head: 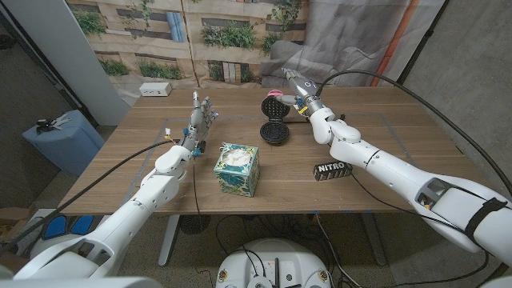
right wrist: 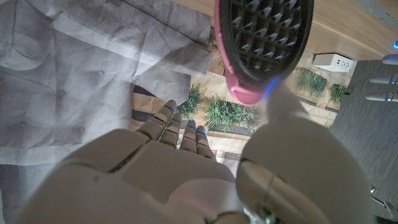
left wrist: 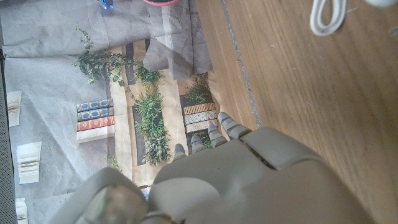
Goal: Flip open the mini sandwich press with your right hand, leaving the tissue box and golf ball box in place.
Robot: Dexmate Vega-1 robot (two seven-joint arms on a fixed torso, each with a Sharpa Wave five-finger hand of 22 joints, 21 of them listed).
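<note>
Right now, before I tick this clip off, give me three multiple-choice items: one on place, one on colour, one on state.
1. Where does the black golf ball box lie?
A. under the right arm's forearm
B. beside the left hand
C. on the tissue box

2. What colour is the sandwich press lid's outer shell?
A. blue
B. pink
C. yellow

3. How does the press stand?
A. shut
B. lid raised
C. tipped over

Key: 1 A, the head view shows it right of the tissue box; 2 B, pink rim around the dark plate; 3 B, both plates are exposed, with the right hand at the lid.
</note>
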